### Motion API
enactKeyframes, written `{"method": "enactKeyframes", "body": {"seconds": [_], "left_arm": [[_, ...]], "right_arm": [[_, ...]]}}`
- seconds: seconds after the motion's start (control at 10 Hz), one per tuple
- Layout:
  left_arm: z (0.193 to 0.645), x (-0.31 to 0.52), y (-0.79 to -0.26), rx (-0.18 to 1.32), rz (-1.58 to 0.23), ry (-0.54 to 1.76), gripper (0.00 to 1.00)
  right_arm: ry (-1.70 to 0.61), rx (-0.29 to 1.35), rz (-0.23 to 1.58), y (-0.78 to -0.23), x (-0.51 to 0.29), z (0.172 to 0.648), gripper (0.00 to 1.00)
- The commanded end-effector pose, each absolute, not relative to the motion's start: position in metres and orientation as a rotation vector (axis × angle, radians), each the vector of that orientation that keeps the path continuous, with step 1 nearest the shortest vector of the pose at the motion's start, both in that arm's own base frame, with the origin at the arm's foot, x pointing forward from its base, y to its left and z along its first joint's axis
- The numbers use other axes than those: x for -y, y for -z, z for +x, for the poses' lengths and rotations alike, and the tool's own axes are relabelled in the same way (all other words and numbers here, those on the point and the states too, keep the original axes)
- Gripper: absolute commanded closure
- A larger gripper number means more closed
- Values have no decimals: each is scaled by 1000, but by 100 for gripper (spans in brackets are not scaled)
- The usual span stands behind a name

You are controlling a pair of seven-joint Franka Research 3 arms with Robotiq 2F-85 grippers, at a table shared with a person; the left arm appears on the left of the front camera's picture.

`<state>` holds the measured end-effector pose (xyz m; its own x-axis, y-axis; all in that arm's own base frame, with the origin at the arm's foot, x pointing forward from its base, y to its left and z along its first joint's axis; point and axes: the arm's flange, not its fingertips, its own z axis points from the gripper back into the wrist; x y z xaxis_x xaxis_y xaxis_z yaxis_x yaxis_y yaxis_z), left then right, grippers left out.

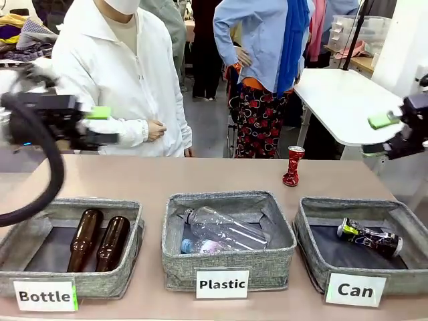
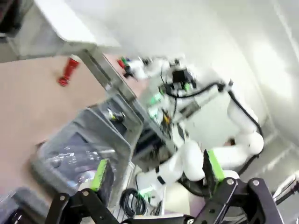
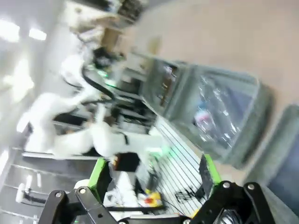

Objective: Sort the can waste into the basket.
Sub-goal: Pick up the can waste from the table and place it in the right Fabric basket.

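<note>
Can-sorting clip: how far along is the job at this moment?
Done: one dark crushed can lies inside the basket labelled Can. In hand: nothing; the left gripper and right gripper are both open and empty, raised at the sides. Left: the red crushed can stands on the table beyond the basket, apart from both grippers, not yet picked up.

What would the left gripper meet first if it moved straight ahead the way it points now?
Likely nothing near: the open left gripper points sideways above the table, towards the right gripper, which would come first, though depth is unclear.
</note>
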<state>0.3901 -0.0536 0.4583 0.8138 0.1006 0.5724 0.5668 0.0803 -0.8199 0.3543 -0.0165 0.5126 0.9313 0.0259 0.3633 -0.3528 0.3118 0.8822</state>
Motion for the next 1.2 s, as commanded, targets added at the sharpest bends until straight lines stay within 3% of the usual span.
{"method": "enactKeyframes", "body": {"seconds": [0.0,0.1,0.2,0.3,1.1], "left_arm": [[374,5,-442,688,-1500,165,0],[362,-24,-428,701,-1468,208,0],[350,-41,-413,705,-1391,275,0],[381,-22,-432,667,-1465,175,0],[381,-22,-432,667,-1465,175,0]], "right_arm": [[-167,410,1345,-502,32,375,0],[-102,435,1347,-499,40,378,0],[-36,486,1231,-505,48,377,0],[-141,376,1344,-494,33,376,0],[-141,376,1344,-494,33,376,0]]}}
